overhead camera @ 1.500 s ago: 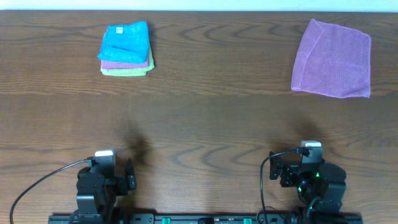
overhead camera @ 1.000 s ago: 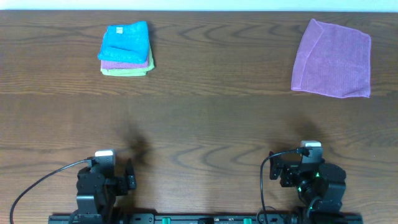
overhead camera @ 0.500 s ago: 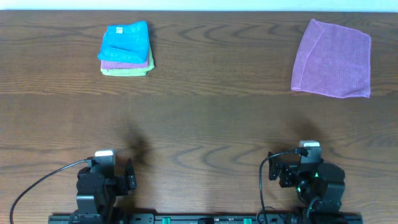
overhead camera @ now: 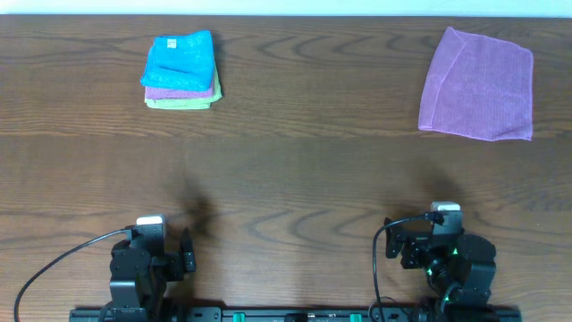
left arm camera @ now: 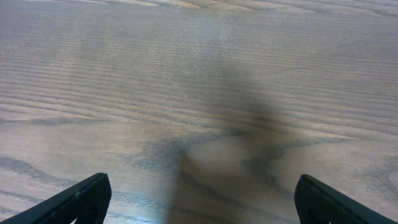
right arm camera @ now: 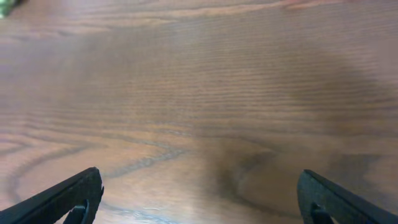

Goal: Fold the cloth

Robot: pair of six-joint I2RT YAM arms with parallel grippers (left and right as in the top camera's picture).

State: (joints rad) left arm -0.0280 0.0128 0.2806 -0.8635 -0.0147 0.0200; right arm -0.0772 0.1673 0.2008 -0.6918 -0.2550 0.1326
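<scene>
Dark wooden surface (overhead camera: 295, 179) holds the purple cloth (overhead camera: 478, 83) spread flat, far right of a stack of folded cloths (overhead camera: 181, 72), while the left fingers (left arm camera: 81, 199) and right fingers (right arm camera: 74, 193), both wide and empty, sit well apart from that stack.

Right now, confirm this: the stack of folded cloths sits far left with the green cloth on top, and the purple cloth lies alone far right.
One point is wrong: the overhead view shows the blue cloth on top of the stack, with the green cloth at the bottom. The stack does sit far left, and the purple cloth lies alone far right.
</scene>
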